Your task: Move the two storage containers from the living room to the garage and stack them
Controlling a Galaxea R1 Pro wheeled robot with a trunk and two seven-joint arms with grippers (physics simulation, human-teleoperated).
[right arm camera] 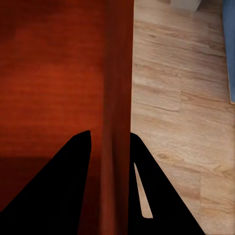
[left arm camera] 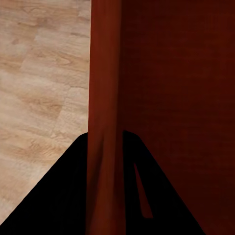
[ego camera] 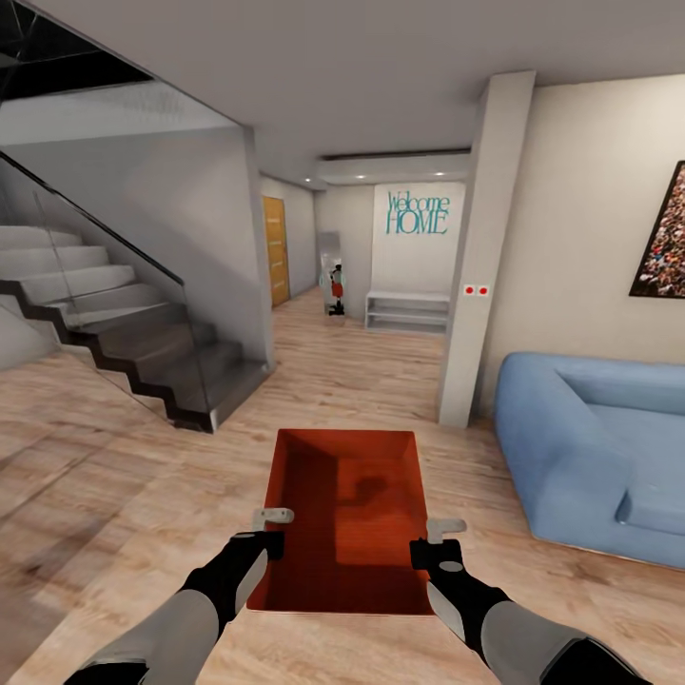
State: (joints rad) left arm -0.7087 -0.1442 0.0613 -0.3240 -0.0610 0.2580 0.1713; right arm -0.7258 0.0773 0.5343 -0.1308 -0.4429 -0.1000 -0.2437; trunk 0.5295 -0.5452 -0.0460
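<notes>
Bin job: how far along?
Done: one bin is gripped, left tool and right tool each clamping a side wall. In hand: carried over the wood floor, beside the sofa. Left: reaching the garage, setting it down, then the second bin and stacking.

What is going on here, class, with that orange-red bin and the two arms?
The robot is carrying one bin through the living room, over the wood floor. The left gripper clamps the bin's left wall and the right gripper clamps its right wall, each with a finger on either side of the thin wall. A blue sofa sits to the right, stairs to the left, and a hallway lies ahead.
</notes>
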